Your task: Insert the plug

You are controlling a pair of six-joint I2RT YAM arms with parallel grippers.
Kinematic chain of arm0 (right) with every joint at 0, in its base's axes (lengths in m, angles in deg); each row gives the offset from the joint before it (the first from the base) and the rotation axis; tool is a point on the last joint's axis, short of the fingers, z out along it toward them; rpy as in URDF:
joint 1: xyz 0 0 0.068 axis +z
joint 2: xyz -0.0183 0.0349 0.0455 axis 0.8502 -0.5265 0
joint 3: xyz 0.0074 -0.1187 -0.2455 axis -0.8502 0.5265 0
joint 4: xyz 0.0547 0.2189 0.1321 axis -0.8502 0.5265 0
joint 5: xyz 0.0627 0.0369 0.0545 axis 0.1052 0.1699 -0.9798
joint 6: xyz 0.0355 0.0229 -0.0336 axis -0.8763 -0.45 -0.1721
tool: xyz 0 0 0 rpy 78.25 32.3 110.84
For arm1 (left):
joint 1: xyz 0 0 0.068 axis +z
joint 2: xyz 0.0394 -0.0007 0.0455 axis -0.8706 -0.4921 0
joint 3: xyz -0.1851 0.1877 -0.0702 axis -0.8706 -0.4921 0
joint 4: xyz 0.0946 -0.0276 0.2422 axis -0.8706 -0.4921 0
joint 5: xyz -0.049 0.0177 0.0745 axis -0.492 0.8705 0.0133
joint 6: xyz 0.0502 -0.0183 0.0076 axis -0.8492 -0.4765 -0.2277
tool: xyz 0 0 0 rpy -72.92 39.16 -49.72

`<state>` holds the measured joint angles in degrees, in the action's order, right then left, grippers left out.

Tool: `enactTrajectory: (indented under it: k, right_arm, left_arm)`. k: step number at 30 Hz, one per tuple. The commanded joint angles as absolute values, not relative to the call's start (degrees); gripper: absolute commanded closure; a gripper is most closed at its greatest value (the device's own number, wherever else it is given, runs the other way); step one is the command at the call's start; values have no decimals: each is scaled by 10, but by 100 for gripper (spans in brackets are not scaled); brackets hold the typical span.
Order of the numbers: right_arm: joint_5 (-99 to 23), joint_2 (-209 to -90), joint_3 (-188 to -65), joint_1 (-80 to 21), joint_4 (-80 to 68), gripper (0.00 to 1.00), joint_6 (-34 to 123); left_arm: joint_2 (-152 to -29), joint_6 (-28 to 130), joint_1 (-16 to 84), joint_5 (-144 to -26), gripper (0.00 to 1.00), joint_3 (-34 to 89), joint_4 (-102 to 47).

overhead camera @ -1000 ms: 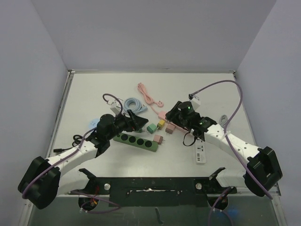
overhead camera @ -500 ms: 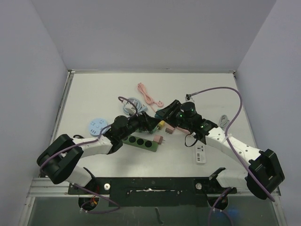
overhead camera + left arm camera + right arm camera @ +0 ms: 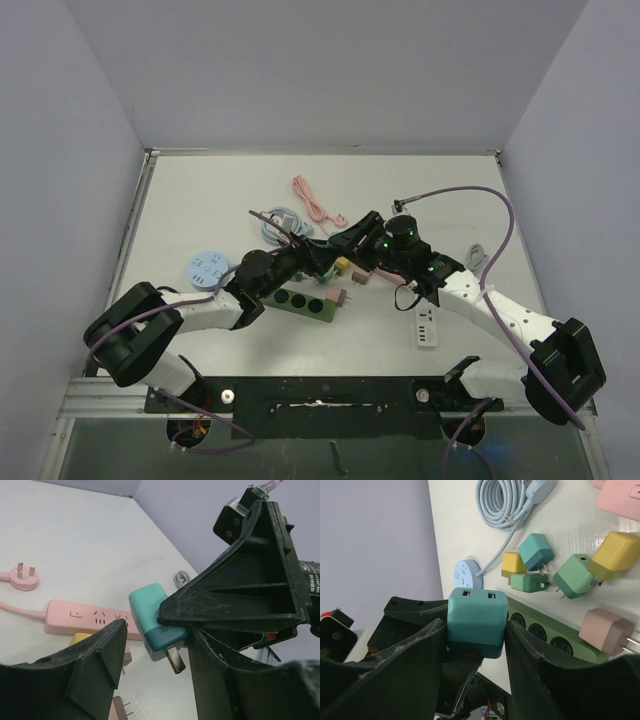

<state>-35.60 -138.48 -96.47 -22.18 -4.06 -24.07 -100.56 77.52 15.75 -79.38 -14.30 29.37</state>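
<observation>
A teal plug [image 3: 476, 622] with two slots in its top hangs above the table where both grippers meet. My right gripper [image 3: 475, 630] is shut on its sides. In the left wrist view the same teal plug [image 3: 147, 607] points a metal prong down. My left gripper [image 3: 157, 640] is closing round its lower end from below, under a black right finger [image 3: 240, 595]. In the top view my left gripper [image 3: 318, 252] and right gripper [image 3: 345, 240] overlap and hide the plug. The green power strip [image 3: 297, 299] lies just below them, also showing in the right wrist view [image 3: 555, 635].
Several loose plugs lie beside the strip, among them a pink one [image 3: 605, 627] and a yellow one [image 3: 615, 550]. A pink power strip [image 3: 85, 620], a white power strip [image 3: 427, 326], a round blue socket [image 3: 205, 268], a blue cable coil [image 3: 282, 218] and a pink cable [image 3: 315, 205] surround them.
My left arm has swung right to meet the right gripper, and its jaws have narrowed round the teal plug's lower end. The right gripper has shifted slightly left.
</observation>
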Motion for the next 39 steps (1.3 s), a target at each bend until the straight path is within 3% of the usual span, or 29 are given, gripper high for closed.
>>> enactTrajectory:
  k: [1, 5, 10, 16, 20, 28, 32, 39]
  right_arm:
    - [-376, -1377, -967, -219, -58, 50, -224]
    - [-379, -1380, -970, -221, -53, 40, -197]
    - [-437, -1370, -975, -280, -74, 14, -85]
    - [-618, -1315, -986, -350, -84, 7, 123]
    - [-682, -1280, -999, -365, -69, 9, 168]
    - [-813, -1310, -1007, -357, -138, 15, 115]
    - [-830, -1345, -1031, -345, -160, 25, 76]
    - [-847, -1363, -997, -327, -337, 41, -34]
  left_arm:
    - [-1012, 770, 158, -780, 59, -140, 381]
    - [-1014, 773, 159, -788, 82, -133, 364]
    - [-998, 792, 178, -829, 89, -117, 297]
    - [-951, 911, 246, -978, 90, -113, 258]
    - [-908, 988, 283, -1064, 91, -98, 234]
    - [-867, 1032, 294, -1144, 91, -56, 174]
    - [-867, 1048, 294, -1164, 91, -47, 189]
    - [-869, 1084, 294, -1186, 91, -54, 234]
